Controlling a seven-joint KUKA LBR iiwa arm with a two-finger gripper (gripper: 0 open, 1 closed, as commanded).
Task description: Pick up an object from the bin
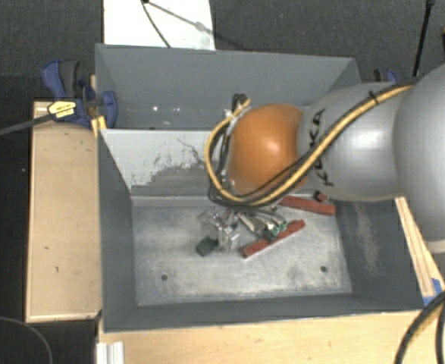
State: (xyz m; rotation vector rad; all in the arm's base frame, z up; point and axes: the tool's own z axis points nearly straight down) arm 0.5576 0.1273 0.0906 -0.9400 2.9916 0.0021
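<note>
Hanging low over the middle of the bin [169, 283], my gripper [224, 232] sits just under the orange cover [261, 150] and the looped cables [216, 158] on my wrist. From this angle I cannot tell whether it is spread or pressed together, and nothing shows plainly pinched in it. I judge the pick as not yet made: the reach into the bin is done, while the grasp and the lift out are left. Nearest to me is a small dark block [205, 246], lying on the bin floor just beside the gripper on its lower-left side in the camera view, touching or almost touching it. It is too small and compact for me to name a clear long axis. On the other side lies a reddish-brown bar [271, 239], flat on the floor with one end near the gripper. Its long axis runs diagonally, from lower left up toward the right of the view, and a small green piece [280, 227] rests against its upper part. A second reddish strip [311, 205] lies farther right, close to my arm, pointing more nearly across the view. Which of the two near things I am set over I cannot say for certain, though the dark block looks closest.
</note>
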